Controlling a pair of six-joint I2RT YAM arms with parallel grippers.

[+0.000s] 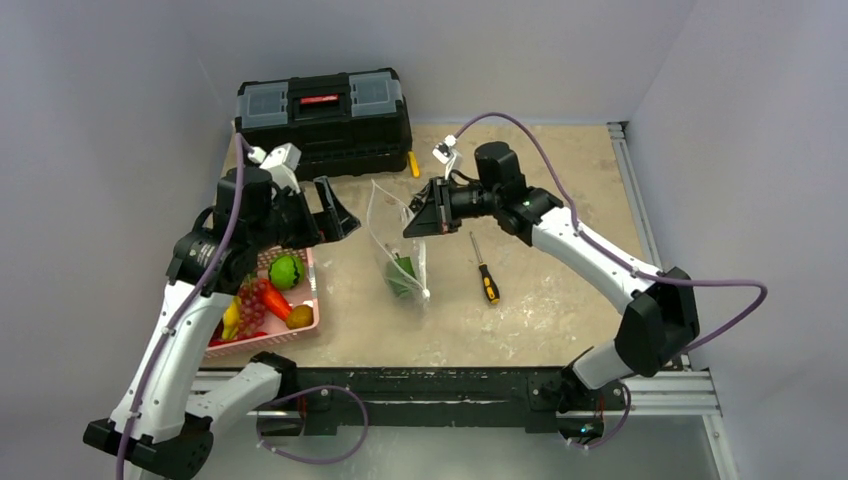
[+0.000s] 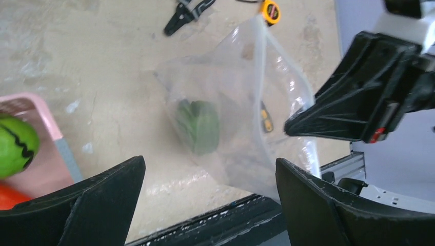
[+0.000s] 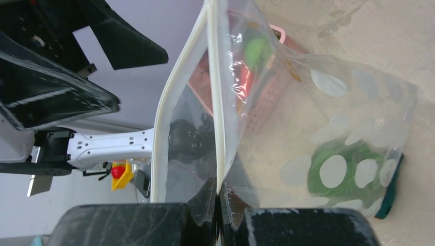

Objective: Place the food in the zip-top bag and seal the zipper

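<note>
One green pepper (image 1: 403,277) noted low inside the zip-top bag (image 1: 392,225), held up mid-table between the arms. Lay in the pink basket (image 1: 305,322) at the left: a green fruit (image 1: 286,271), a red-orange vegetable (image 1: 275,298), a yellow banana (image 1: 231,318). Looked clear and crinkly, printed with white dots, mouth gaping, whitish zipper (image 3: 163,123) parted. Right gripper (image 3: 218,205) pressed together, pinching the zipper edge. Left gripper (image 1: 338,212) spread wide, holding nothing, beside the bag's mouth.
</note>
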